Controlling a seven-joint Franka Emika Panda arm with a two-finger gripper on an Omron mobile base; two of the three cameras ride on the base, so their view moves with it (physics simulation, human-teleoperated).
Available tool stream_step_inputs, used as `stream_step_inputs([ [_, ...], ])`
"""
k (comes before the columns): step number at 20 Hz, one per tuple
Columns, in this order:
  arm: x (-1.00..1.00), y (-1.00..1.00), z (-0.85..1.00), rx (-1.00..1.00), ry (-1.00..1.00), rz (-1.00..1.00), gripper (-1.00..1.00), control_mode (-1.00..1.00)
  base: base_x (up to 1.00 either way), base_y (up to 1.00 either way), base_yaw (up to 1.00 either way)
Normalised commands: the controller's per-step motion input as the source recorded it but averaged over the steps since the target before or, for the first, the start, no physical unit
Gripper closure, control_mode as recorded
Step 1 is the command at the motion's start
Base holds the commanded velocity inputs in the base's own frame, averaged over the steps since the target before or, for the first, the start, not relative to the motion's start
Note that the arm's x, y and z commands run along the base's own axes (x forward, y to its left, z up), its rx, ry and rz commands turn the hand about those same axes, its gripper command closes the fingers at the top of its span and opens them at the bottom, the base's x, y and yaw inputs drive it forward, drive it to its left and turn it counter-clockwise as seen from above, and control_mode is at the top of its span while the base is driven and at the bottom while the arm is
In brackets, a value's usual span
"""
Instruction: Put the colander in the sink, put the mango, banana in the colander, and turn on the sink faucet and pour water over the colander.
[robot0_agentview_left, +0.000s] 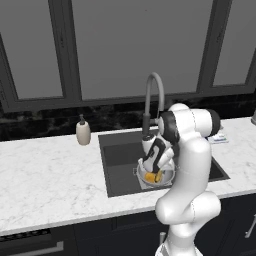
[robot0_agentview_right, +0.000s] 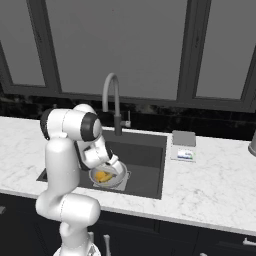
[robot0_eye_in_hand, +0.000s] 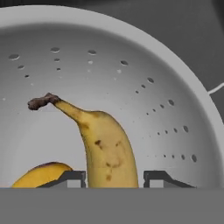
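**Reporter:** Where did the colander (robot0_eye_in_hand: 131, 74) stand?

**Photographer:** It sat on the floor of the sink (robot0_agentview_left: 120, 155), toward the front edge, in front of the faucet (robot0_agentview_left: 153, 100). The white arm bent down over the sink, its gripper (robot0_eye_in_hand: 114, 177) lowered into the colander.

**Reporter:** And the fruit?

**Photographer:** The banana (robot0_eye_in_hand: 103, 146) lay inside the colander, its brown stem pointing toward the perforated wall. The mango (robot0_eye_in_hand: 41, 175) rested just beside the banana, also within the colander. From the base cameras both showed as a yellow-orange patch in the colander (robot0_agentview_right: 107, 176).

**Reporter:** How were the fingers (robot0_eye_in_hand: 70, 178)?

**Photographer:** They stood on either side of the banana's thick end, close against it. Whether they pinched the banana or had parted from it could not be told.

**Reporter:** Anything beside the sink?

**Photographer:** A soap dispenser (robot0_agentview_left: 83, 131) stood on the marble counter (robot0_agentview_left: 50, 175) left of the sink.
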Motion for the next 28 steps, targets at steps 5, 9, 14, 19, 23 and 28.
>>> stream_step_inputs([
  [5,0.01,0.0,-0.01,-0.07,0.0,0.0,-1.0,-1.0,0.0,0.0,0.0],
  [9,-0.02,0.03,0.17,-0.06,0.0,0.0,-1.0,-1.0,0.0,0.0,0.0],
  [14,-0.19,0.3,0.41,-0.01,0.0,0.01,-1.0,-1.0,0.0,0.0,0.0],
  [19,-0.37,0.21,0.51,0.0,0.0,0.02,-1.0,-1.0,0.0,0.0,0.0],
  [23,-0.39,0.02,0.61,0.0,0.0,0.06,-1.0,-1.0,0.0,0.0,0.0],
  [28,-0.59,-0.02,0.65,0.0,0.0,0.09,-1.0,-1.0,0.0,0.0,0.0],
])
